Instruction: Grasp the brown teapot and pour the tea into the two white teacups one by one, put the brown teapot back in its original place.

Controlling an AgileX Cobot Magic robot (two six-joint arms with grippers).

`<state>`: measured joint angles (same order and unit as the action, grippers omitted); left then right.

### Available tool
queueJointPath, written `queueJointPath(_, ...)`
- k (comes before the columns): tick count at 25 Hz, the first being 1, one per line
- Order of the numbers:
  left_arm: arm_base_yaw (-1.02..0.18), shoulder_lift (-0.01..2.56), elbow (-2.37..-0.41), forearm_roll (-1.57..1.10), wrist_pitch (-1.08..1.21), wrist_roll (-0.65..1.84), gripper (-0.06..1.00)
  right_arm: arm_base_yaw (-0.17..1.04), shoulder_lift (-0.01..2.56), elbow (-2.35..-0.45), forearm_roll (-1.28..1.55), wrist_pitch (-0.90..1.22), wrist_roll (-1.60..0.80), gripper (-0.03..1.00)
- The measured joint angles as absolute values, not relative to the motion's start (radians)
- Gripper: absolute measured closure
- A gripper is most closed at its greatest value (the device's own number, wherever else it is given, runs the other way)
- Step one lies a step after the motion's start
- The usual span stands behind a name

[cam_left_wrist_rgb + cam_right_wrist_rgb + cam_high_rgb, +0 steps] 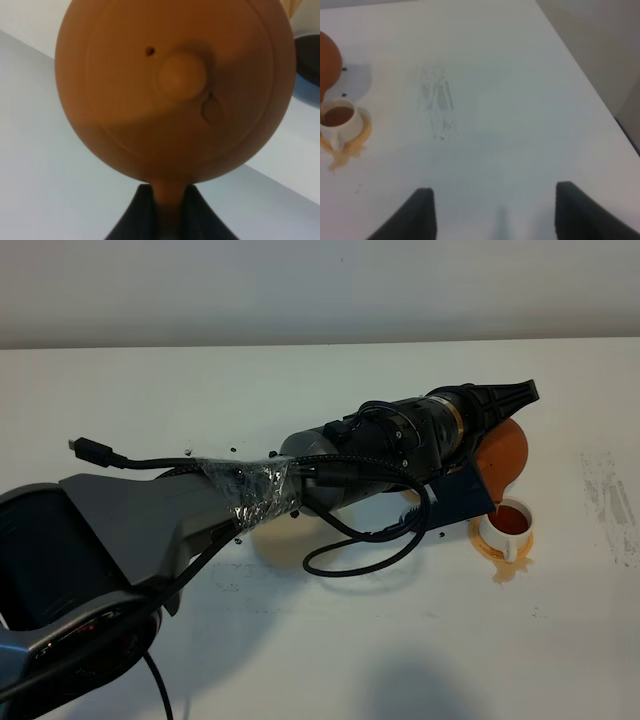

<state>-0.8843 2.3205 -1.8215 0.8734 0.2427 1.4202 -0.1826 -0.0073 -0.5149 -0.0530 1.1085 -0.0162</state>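
Observation:
The brown teapot (505,452) hangs tilted at the right of the table, its spout pointing down just above a white teacup (508,527). My left gripper (487,445) is shut on the teapot's handle. In the left wrist view the teapot (172,85) shows lid-on, and its handle runs between my dark fingers (131,222). The teacup (339,120) holds dark reddish-brown tea (511,519) and stands in an orange-tan ring of spilled tea. Only one teacup shows. The original place is out of view. My right gripper (492,212) is open over bare table.
The left arm and its cables (350,540) stretch across the middle of the white table (300,640). Grey scuff marks (437,107) lie right of the cup. An orange-tan smear (337,159) spreads from the cup. The table's right edge (580,85) is close.

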Motion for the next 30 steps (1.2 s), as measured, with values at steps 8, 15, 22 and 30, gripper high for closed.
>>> queueJointPath(8, -0.884, 2.32, -1.821, 0.893, 0.225, 1.423, 0.85, -0.183, -0.007, -0.515, -0.053, 1.108, -0.016, 0.45)
queueJointPath(15, -0.884, 2.32, -1.821, 0.898, 0.219, 1.424, 0.85, -0.183, -0.007, -0.515, -0.053, 1.108, -0.016, 0.45)
queueJointPath(22, -0.884, 2.32, -1.821, 0.898, 0.193, 1.426, 0.85, -0.183, -0.007, -0.515, -0.053, 1.108, -0.016, 0.45)
queueJointPath(30, -0.884, 2.32, -1.821, 0.782, 0.234, 1.416, 0.85, -0.183, -0.007, -0.515, -0.053, 1.108, -0.016, 0.45)
